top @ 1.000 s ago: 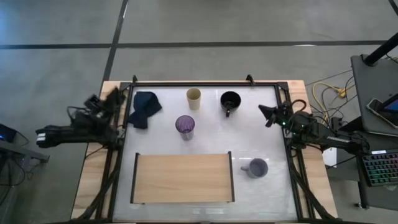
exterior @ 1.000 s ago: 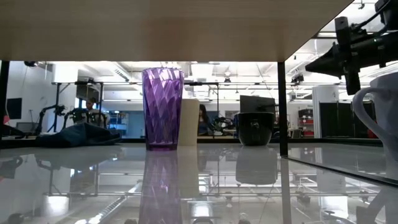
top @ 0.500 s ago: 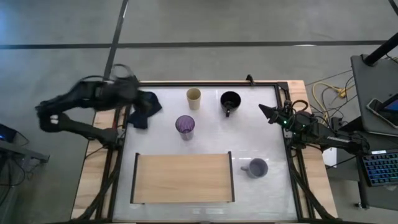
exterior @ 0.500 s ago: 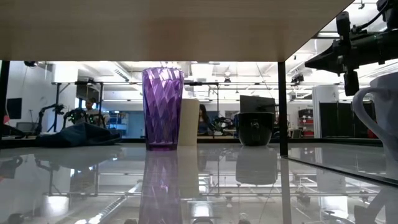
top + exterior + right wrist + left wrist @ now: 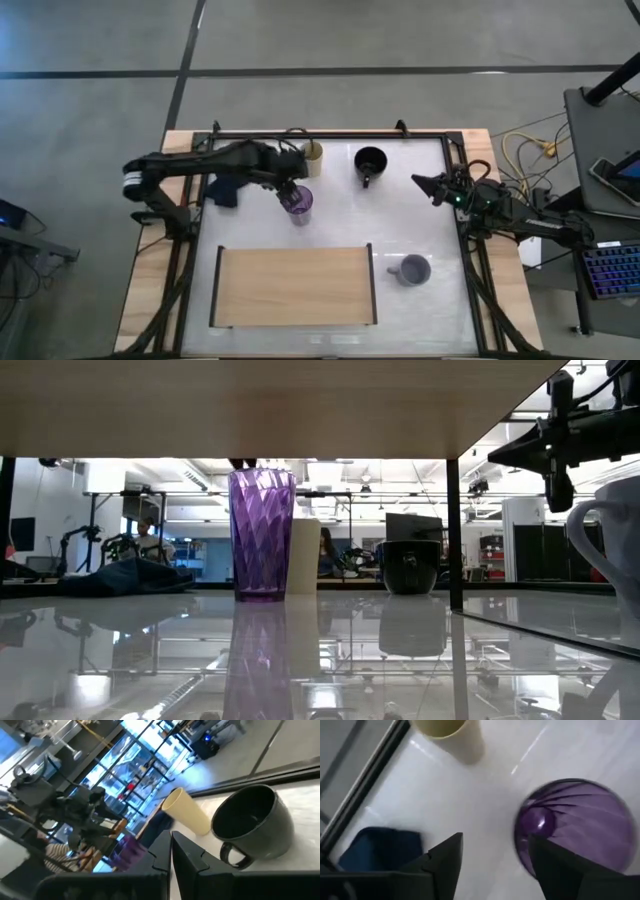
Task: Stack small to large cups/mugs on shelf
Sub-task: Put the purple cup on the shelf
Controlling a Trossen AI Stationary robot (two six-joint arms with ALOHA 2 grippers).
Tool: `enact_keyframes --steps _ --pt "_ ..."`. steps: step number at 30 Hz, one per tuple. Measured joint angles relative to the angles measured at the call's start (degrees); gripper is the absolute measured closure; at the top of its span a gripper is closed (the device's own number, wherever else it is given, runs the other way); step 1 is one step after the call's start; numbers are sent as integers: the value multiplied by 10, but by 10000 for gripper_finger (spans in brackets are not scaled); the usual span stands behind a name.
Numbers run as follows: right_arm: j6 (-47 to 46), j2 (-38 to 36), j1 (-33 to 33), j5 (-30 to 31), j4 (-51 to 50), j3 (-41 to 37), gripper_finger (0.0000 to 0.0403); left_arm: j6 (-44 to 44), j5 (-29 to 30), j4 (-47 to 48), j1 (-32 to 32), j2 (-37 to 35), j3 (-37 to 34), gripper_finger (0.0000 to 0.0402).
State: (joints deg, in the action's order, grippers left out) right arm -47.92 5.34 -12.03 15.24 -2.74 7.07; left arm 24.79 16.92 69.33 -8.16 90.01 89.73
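Four cups on the worktop (image 5: 330, 215), one shelf (image 5: 293, 286). The faceted purple tumbler (image 5: 297, 201) stands beyond the shelf, left gripper (image 5: 288, 189) above it, fingers apart. Right gripper (image 5: 417, 181) fingers together.

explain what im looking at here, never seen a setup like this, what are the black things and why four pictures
The black things are two robot arms at a white table. One camera looks straight down, one sits at table height, and one rides on each wrist.

On the table: a translucent purple tumbler, a beige handleless cup, a black handled mug, a lavender-grey handled mug, a dark blue cloth and a flat light-wood board.

The left gripper hangs open over the tumbler, holding nothing. The right gripper, shut, waits near the table's right edge.
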Motion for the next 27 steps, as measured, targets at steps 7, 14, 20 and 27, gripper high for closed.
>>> enact_keyframes --steps 7,14,20,27 --pt "5 0 0 -3 -1 0 394 -12 -73 -47 -34 -9 -10 187" --pt "17 0 0 -3 -2 0 394 -13 -120 -48 -71 1 -10 187" --pt "17 1 0 -2 -5 0 394 -29 -147 -43 -81 22 -11 187" --pt "16 1 0 -2 -5 0 394 -42 -156 -40 -80 46 -13 187"
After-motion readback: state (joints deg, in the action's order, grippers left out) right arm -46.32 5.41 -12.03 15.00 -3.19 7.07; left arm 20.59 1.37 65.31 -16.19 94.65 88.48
